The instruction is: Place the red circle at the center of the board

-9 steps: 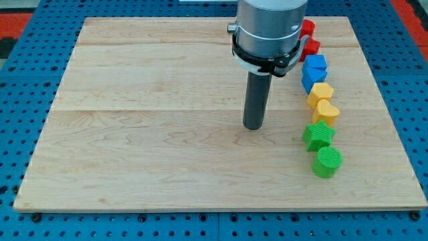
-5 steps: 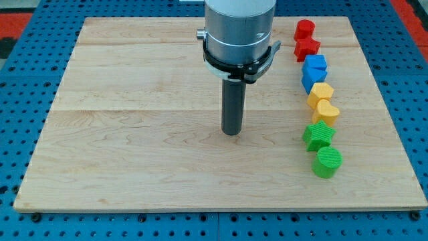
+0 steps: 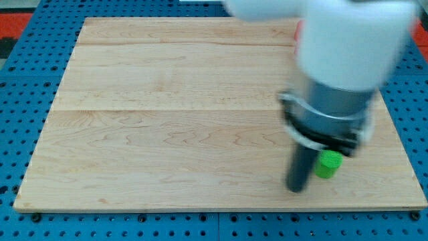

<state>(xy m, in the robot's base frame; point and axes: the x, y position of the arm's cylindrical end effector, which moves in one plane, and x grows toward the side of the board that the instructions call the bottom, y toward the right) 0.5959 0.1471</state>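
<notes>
Camera view | our tip [image 3: 295,189] at board's [image 3: 167,100] 5 o'clock, beside green circle [image 3: 328,164] | no jaws fitted | red circle hidden, unplaced; centre bare

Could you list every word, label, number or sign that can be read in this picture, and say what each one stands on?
None: no readable text shows anywhere.
Wooden board: plain grain, no print.
Arm housing: motion-blurred, no label can be made out.
Green block: no marking; the arm hides most of it and covers the other blocks.
My tip: bare dark rod, just to the view's left of the green block; contact cannot be told.
</notes>
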